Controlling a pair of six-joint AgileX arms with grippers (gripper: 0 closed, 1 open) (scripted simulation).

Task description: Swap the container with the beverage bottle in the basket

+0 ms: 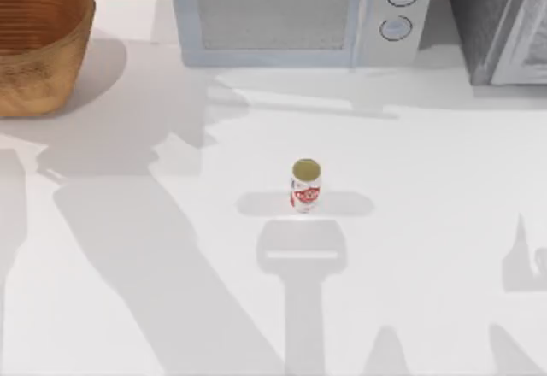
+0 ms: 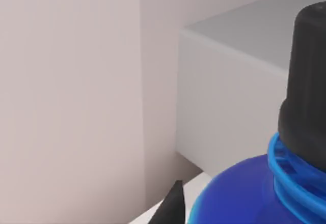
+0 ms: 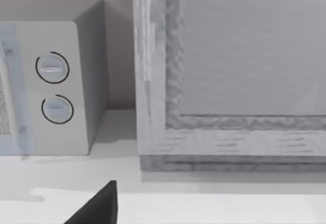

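Now my left gripper (image 2: 175,203) holds a blue bottle (image 2: 244,193) beside the microwave (image 1: 291,13); the can (image 1: 305,185) stands before it on the white table (image 1: 154,248).

Overhead downward top view; close wrist views toward the microwave (image 1: 295,13).

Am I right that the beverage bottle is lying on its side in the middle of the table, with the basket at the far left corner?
Not quite. In the top view the beverage bottle stands upright, its round gold top facing the camera. The rest holds: it is mid-table, and the basket sits at the far left corner.
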